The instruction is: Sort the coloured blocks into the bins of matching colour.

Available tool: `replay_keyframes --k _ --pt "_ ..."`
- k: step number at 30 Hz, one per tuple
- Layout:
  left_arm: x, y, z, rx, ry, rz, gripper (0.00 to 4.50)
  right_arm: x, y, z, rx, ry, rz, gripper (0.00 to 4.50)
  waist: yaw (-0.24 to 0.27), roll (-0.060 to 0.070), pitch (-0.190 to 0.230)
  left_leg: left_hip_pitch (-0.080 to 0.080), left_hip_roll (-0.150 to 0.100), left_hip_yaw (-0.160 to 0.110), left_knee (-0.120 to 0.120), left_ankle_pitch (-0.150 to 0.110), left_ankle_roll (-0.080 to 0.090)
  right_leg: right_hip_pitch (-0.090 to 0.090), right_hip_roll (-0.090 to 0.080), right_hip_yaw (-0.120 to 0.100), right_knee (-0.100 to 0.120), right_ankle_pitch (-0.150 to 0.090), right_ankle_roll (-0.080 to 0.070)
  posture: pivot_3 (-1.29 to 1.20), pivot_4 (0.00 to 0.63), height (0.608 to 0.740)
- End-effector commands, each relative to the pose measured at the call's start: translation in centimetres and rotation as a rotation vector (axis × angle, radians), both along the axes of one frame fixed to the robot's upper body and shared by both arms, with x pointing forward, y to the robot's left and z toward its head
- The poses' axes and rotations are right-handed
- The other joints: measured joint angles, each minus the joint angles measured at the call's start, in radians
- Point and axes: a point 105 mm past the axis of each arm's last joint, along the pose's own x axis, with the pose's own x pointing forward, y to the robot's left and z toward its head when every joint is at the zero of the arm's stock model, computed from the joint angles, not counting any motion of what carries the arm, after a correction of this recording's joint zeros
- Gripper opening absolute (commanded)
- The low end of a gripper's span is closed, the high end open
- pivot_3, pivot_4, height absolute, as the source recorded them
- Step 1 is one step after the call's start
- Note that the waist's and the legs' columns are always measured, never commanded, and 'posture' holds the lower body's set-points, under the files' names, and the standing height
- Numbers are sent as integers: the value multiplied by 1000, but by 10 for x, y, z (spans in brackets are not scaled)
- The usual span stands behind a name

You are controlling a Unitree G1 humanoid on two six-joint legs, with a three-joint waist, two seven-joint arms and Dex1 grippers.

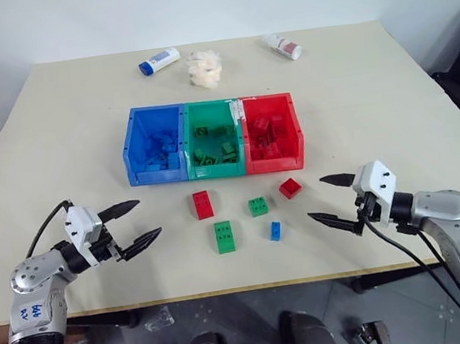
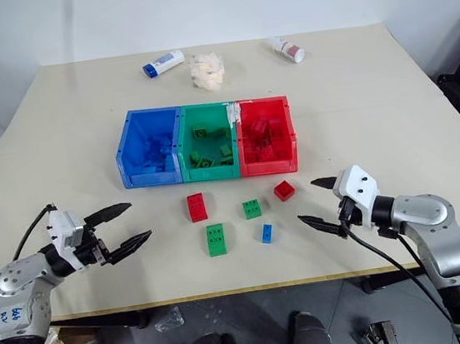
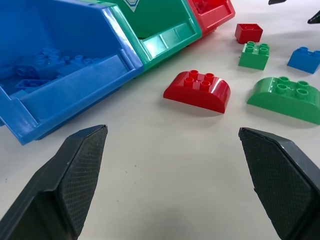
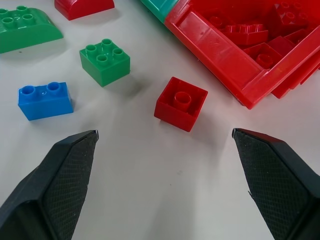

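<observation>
Three joined bins stand in a row mid-table: blue (image 1: 157, 177), green (image 1: 216, 171) and red (image 1: 274, 165), each holding bricks of its own colour. In front of them lie loose blocks: a long red one (image 1: 203, 205), a small red one (image 1: 290, 187), a small green one (image 1: 259, 206), a long green one (image 1: 224, 236) and a tiny blue one (image 1: 276, 231). My left gripper (image 1: 150, 216) hangs open to the left of the blocks, holding nothing. My right gripper (image 1: 315, 198) hangs open to their right, also holding nothing, with the small red block (image 4: 180, 103) nearest it.
At the table's far side lie a white tube with a blue cap (image 1: 158, 61), a whitish fluffy wad (image 1: 204, 68) and a white tube with a reddish label (image 1: 284, 46). The table's front edge (image 1: 244, 288) runs a little nearer to me than both grippers.
</observation>
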Motion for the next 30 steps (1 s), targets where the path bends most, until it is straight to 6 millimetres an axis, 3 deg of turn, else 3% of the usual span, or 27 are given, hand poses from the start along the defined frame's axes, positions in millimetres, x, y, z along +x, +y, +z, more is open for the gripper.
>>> replay_keyframes --k 1,6,10,15,18,20,24,27,30 --pt "-5 -6 8 -6 16 -49 4471 4 3 12 20 -61 -4 4500 0 0 0 0 0 0 0 0 0 0 0 0 0 0 0 0 150 740" --pt "-1 -9 10 -50 72 -22 4471 6 3 11 32 -45 -35 4500 0 0 0 0 0 0 0 0 0 0 0 0 0 0 0 0 150 740" --pt "-1 -14 6 6 38 -40 4471 -2 -18 3 -1 12 -101 4500 5 0 0 0 0 0 0 0 0 0 0 0 0 0 0 0 150 740" --pt "-4 -14 11 -48 14 -95 4471 -18 -44 7 -40 42 -163 4500 20 0 0 -1 0 0 1 0 0 0 0 0 0 0 0 0 150 740" --pt "-1 -14 12 -47 1 -125 4471 -41 -71 11 -102 72 -213 4500 30 0 0 0 0 0 1 0 0 0 0 0 0 0 -1 0 150 740" --pt "0 -14 11 -43 1 -134 4471 -47 -76 15 -109 74 -221 4500 31 0 0 -1 0 0 1 0 0 0 1 0 -1 0 -1 0 150 740" --pt "-1 -16 11 -55 -6 -156 4471 -51 -68 16 -113 90 -190 4500 22 -1 0 0 1 0 2 0 0 1 1 0 -1 1 -1 0 150 740" --pt "-4 -19 11 -58 -10 -171 4471 -46 -51 14 -96 118 -141 4500 20 -1 0 0 1 0 2 0 0 1 1 1 0 1 -1 0 150 740" --pt "-9 -23 11 -58 -17 -191 4471 -37 -20 14 -55 153 -43 4500 20 -1 0 0 1 0 2 0 0 1 1 1 0 1 -1 0 150 740"
